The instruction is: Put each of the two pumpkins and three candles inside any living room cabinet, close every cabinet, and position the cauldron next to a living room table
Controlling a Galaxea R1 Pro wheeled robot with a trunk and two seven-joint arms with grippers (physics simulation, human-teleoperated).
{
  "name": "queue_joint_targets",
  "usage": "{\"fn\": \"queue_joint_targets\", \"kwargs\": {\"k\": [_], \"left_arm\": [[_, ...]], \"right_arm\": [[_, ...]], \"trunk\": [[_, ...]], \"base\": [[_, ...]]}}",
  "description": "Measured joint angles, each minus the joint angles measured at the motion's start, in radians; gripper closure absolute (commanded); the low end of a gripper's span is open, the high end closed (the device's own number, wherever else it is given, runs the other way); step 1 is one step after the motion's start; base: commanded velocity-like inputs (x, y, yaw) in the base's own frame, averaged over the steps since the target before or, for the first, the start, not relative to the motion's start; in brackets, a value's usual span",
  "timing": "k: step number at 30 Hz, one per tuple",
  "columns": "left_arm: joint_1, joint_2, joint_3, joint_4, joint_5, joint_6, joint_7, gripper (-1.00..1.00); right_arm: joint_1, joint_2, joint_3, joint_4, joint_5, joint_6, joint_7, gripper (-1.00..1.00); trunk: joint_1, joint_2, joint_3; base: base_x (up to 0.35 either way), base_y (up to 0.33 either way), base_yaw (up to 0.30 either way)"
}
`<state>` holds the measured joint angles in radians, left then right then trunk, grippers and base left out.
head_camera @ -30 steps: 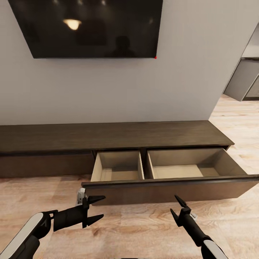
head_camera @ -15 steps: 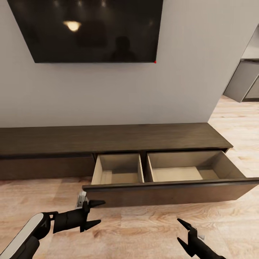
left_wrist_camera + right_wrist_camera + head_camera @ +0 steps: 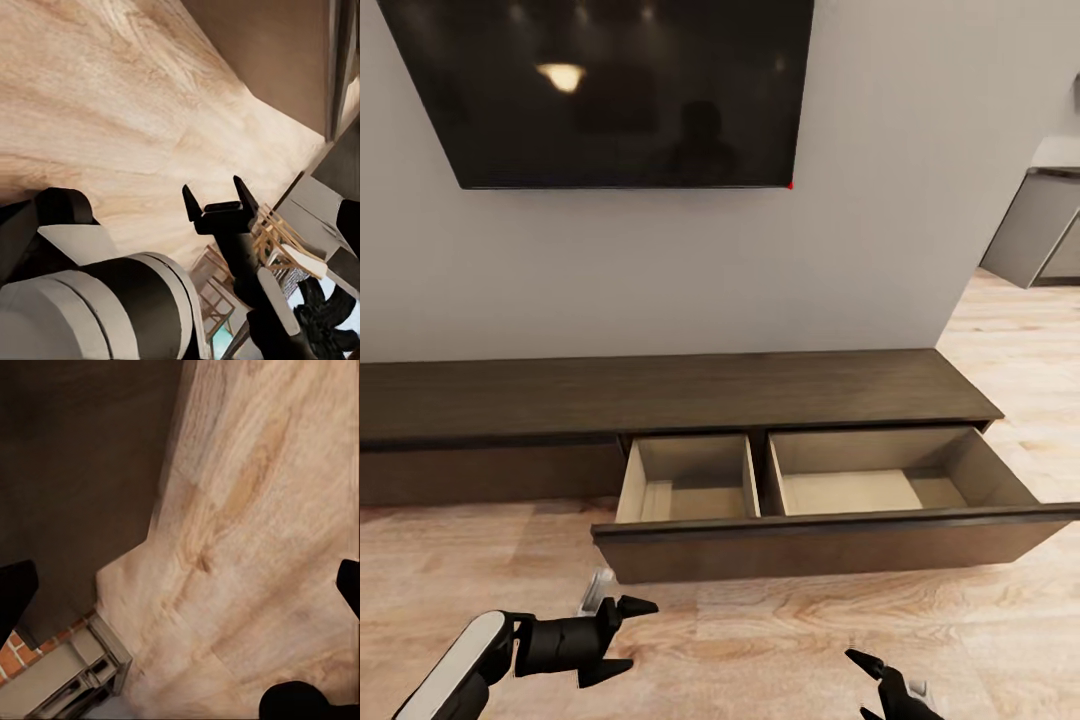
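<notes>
With cabinet [image 3: 660,395] open, nothing legible.

Long low dark brown cabinet [image 3: 660,395] against wall, two-compartment drawer pulled open, pale interiors bare

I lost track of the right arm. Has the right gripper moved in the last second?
Yes. The right gripper has drawn back from the open drawer front, farther than the view's shift explains.

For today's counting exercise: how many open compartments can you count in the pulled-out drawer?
2. The small compartment sits on the left of the drawer, the wide compartment on the right. Both look empty, though the drawer's front hides their near floor.
</notes>
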<state>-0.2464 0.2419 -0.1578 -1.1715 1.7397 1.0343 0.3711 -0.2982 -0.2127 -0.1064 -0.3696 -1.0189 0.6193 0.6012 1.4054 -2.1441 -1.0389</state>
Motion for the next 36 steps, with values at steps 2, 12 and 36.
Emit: {"fn": "queue_joint_targets", "kwargs": {"k": [2,12,36], "left_arm": [[0.0,-0.015,0.0,0.0,-0.003,0.0,0.002,-1.0],[0.0,-0.049,0.0,-0.006,-0.006,0.004,0.002,-1.0],[0.0,-0.063,0.0,0.008,-0.01,0.0,0.02,-1.0]], "right_arm": [[0.0,0.0,-0.002,0.0,0.019,-0.003,0.002,-1.0],[0.001,0.0,-0.001,0.005,0.035,-0.106,0.003,-1.0],[0.0,0.001,0.003,0.004,0.04,-0.161,-0.006,-1.0]], "trunk": [[-0.008,0.014,0.006],[-0.046,0.084,0.038],[-0.138,0.252,0.113]], "base": [[0.0,0.0,0.0],[0.0,0.0,0.0],[0.0,0.0,0.0]]}}
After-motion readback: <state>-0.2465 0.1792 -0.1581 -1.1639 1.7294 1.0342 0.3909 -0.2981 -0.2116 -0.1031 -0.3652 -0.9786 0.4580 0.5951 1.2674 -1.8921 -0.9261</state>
